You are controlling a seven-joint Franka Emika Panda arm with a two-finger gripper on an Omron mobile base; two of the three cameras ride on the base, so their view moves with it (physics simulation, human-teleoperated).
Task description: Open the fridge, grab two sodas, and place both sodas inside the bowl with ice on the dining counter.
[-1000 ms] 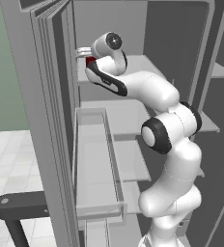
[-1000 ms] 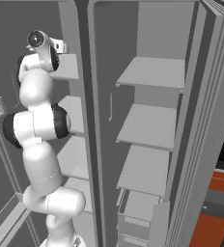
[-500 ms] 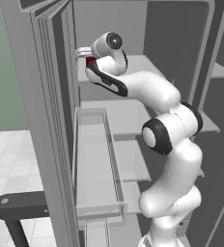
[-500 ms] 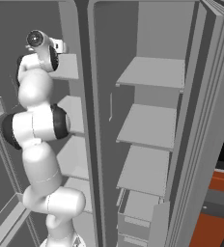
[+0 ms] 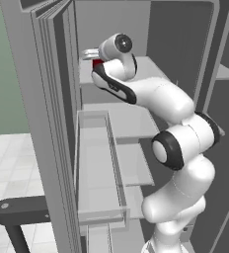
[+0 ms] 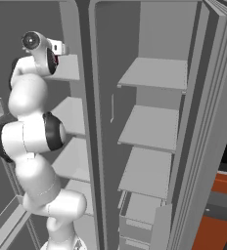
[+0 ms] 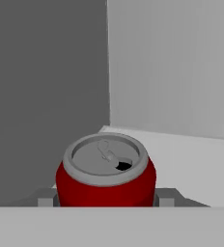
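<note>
The soda point(image 7: 105, 174) sits at lower centre of the hand view, a red can seen from above with a silver top, its pull tab and a dark opening showing. No lettering or brand can be read on the red side that shows. It is held in front of a pale grey shelf point(image 7: 191, 154) and the corner where two grey walls of the fridge point(image 7: 46, 96) meet.

The jaws point(image 7: 105, 198) stand one finger on each side of the can, each grey tip point(image 7: 47, 198) hard against its side, so they are closed on the soda at about half their spread.

In the left base view the can is a small red patch point(image 5: 97, 63) at upper centre, just under the white hand at the upper shelf, beside the open fridge door point(image 5: 42, 123). A clear bin point(image 5: 99, 168) hangs on that door below. In the right base view the hand point(image 6: 54, 49) is at upper left, with bare grey shelves point(image 6: 154, 73) to the right.
</note>
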